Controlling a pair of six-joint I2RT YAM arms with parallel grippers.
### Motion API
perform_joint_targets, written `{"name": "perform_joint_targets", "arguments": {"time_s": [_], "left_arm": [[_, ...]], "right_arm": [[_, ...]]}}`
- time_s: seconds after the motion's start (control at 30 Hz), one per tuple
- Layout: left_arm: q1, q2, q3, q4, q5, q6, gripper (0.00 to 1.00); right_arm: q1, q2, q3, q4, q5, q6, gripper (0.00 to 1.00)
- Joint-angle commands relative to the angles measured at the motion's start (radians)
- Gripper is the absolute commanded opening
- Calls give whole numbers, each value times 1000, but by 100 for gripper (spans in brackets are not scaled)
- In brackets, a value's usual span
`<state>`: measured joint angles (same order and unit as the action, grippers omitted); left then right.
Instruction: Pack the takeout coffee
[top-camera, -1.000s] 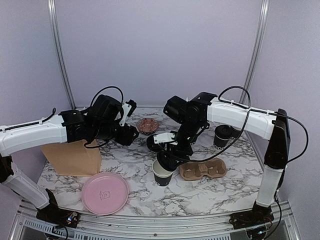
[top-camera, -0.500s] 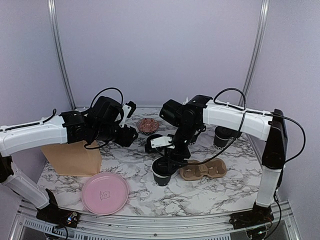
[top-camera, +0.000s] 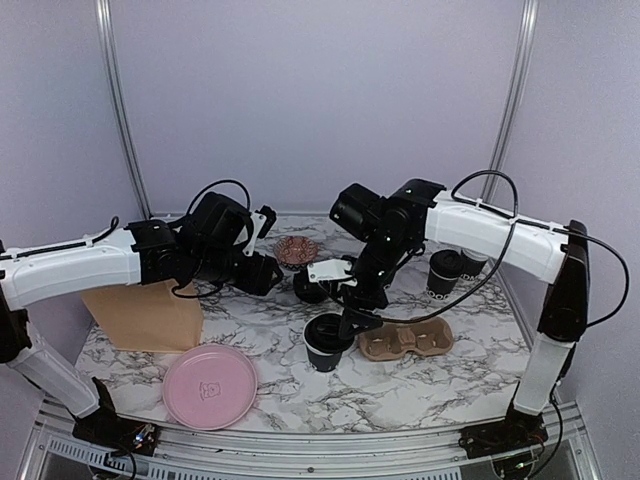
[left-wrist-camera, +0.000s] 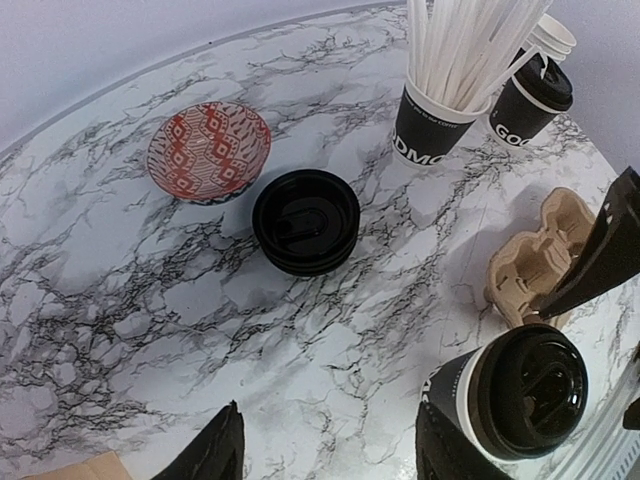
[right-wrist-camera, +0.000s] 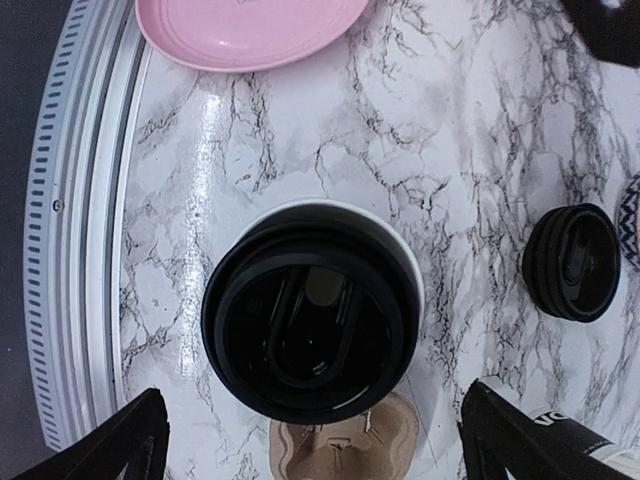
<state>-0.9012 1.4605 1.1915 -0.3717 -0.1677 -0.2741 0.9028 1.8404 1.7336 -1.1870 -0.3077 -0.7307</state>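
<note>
A small black takeout coffee cup (top-camera: 323, 345) stands on the marble table with a round black lid on it; a sliver of white rim shows at one side in the right wrist view (right-wrist-camera: 312, 335). My right gripper (top-camera: 346, 320) hovers just above it, open and empty (right-wrist-camera: 315, 450), its fingertips apart on either side of the cup. A second lidded cup (left-wrist-camera: 530, 98) stands at the back right. A stack of black lids (top-camera: 308, 288) lies mid-table. My left gripper (top-camera: 264, 272) is open and empty (left-wrist-camera: 330, 455), above bare marble left of the lids.
A brown pulp cup carrier (top-camera: 405, 342) lies right of the lidded cup. A black cup with white straws (left-wrist-camera: 432, 128) stands at the back right. A red patterned bowl (top-camera: 296, 250), a brown paper bag (top-camera: 140, 315) and a pink plate (top-camera: 210, 385) are also on the table.
The cup was open a second ago, showing its cream inside. My right gripper came down over it and has lifted a little; the cup now wears a black lid. The left arm barely moved.
</note>
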Motion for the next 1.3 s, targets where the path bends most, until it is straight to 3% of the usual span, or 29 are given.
{"name": "perform_joint_targets", "arguments": {"time_s": [0.0,0.17,0.27,0.33,0.53,0.93,1.27], "left_arm": [[1,36,37,-45,142,-90,58],[-1,69,32,-47,244,-170,60],[-2,70,21,-46,257,-204,76],[-1,65,8,-45,278,-211,80],[-1,50,-62,12,348,-235,80],[-1,67,-110,94,461,-250,80],[-1,79,-133,123,480,-250,75]], "right_arm": [[-83,-123,-57,61,-59,32,99],[-155,-221,-255,247,-117,87,99],[-153,-259,-358,363,-141,126,99],[-154,-262,-389,405,-161,140,96],[-141,-226,-397,432,-220,155,92],[-77,-164,-372,432,-188,146,89],[-46,-115,-321,423,-153,146,77]]}}
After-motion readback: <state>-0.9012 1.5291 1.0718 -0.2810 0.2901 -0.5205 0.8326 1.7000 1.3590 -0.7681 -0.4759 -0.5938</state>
